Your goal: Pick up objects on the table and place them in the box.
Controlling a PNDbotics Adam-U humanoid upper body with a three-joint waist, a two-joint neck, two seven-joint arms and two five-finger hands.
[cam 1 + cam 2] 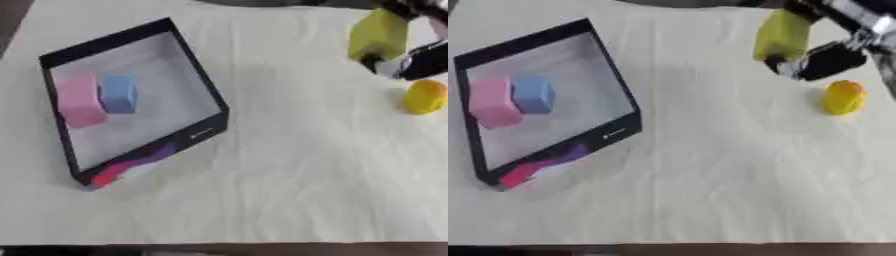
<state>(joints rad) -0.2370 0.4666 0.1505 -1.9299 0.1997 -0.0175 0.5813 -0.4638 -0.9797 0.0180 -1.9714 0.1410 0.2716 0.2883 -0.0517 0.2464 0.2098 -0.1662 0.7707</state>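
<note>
The right robot hand (824, 57) is holding a yellow-green block (781, 35) above the white worktop (710, 175). A small round yellow thing (843, 97) is sitting just below it. A pink block (492, 102) and a blue block (534, 93) are lying inside the black-rimmed box (614, 132), well apart to the left.

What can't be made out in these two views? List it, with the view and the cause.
- Right hand: both views cut it at the top right edge; blur hides how its fingers sit on the yellow-green block.
- Left hand: in neither view.
- Orange-yellow object: too blurred to tell its exact shape.
- Box: the marking on its front wall is unreadable.
- Pink block and blue block: blur hides whether they touch.
</note>
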